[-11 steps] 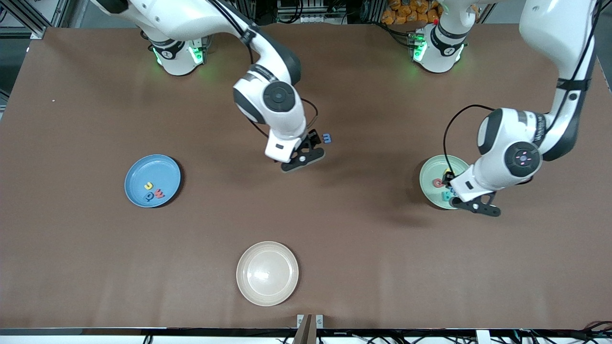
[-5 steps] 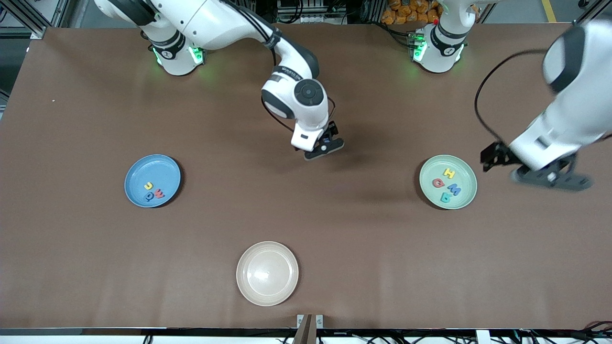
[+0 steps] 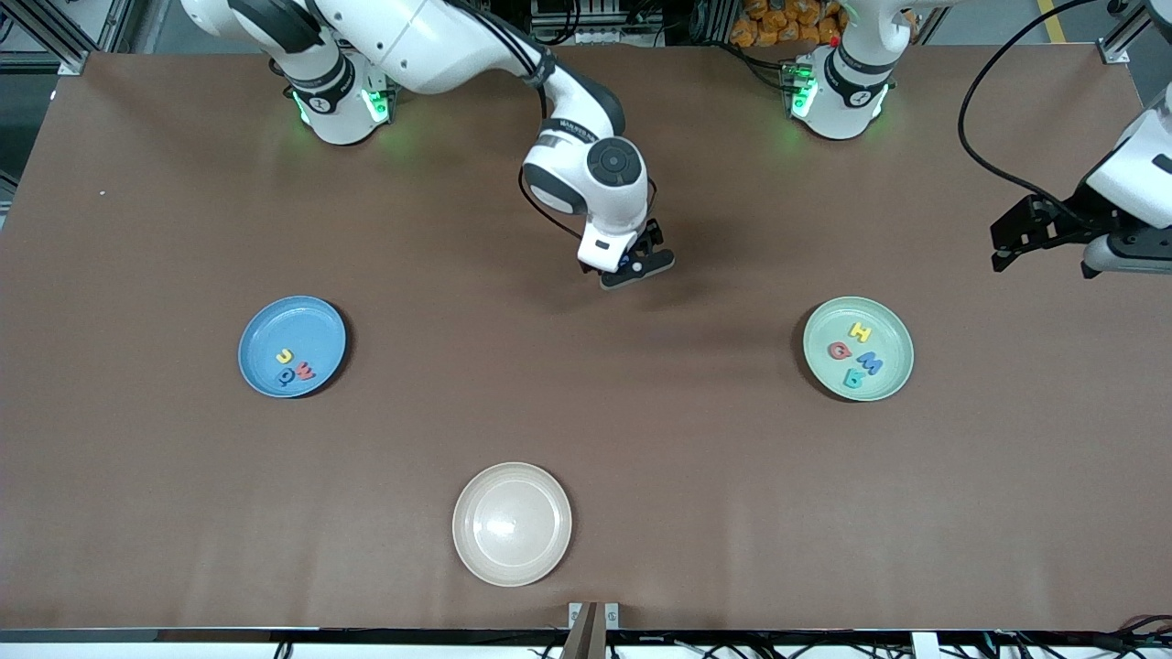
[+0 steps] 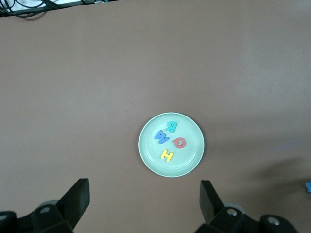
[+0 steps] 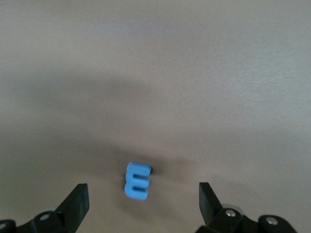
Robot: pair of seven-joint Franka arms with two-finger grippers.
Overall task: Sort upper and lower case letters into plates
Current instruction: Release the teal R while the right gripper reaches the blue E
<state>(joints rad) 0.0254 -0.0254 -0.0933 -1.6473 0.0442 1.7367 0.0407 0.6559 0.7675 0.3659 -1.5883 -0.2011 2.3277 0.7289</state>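
A small blue letter [image 5: 137, 181] lies on the brown table between my right gripper's [image 5: 143, 206] open fingers. In the front view that gripper [image 3: 636, 263] hangs low over mid-table and hides most of the letter. The blue plate [image 3: 302, 320] holds a yellow [image 3: 285, 355], a blue [image 3: 286, 374] and a red letter [image 3: 305, 372]. The pale green plate [image 3: 893, 366] holds a yellow [image 3: 860, 331], a red [image 3: 839, 350], a blue [image 3: 868, 364] and a teal letter [image 3: 853, 376]. My left gripper [image 3: 1016, 240] is open and empty, raised near the left arm's end of the table. Its wrist view shows the green plate [image 4: 187, 162] below my left gripper [image 4: 144, 204].
A beige cream plate [image 3: 512, 523] with nothing in it sits near the table's front edge. Both arm bases stand along the table's back edge.
My left gripper has risen off the green plate and swung toward its end of the table, uncovering the letters there. My right gripper has shifted over the blue letter.
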